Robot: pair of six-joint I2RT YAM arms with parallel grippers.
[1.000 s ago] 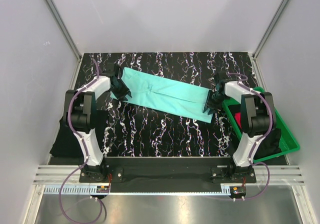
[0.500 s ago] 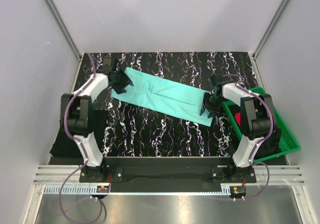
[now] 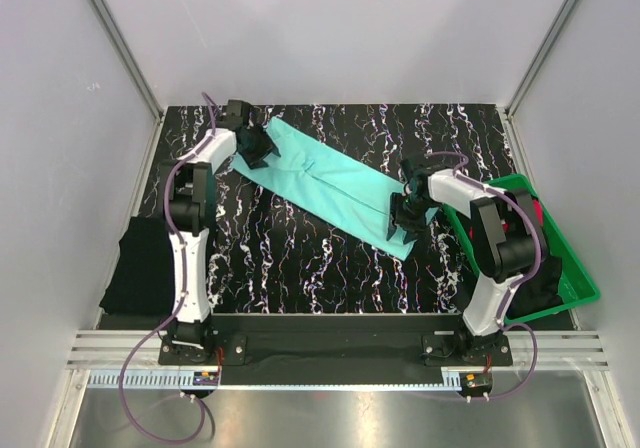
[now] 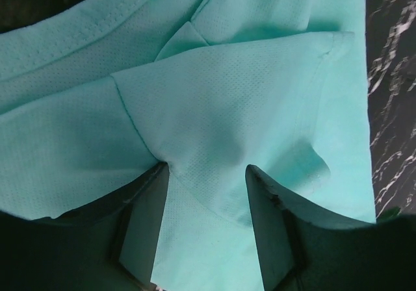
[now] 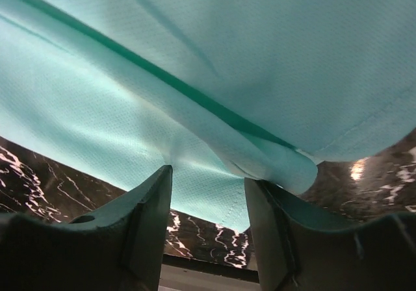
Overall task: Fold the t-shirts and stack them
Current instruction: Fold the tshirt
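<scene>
Left gripper [image 4: 207, 171] and right gripper [image 5: 208, 176] straddle the turquoise t-shirt [image 3: 330, 183] ends, jaws half-parted, grip unclear; keep the jaws parted and turn the t-shirt on the mat [image 3: 300, 258].

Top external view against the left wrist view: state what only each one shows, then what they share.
Only the top external view shows the right gripper at the far end of the turquoise t-shirt, the green tray and a black t-shirt beside the left arm. Only the left wrist view shows stitched seams and a small fold of cloth between the fingers. Both show the turquoise t-shirt, the left gripper and the marbled mat.
</scene>
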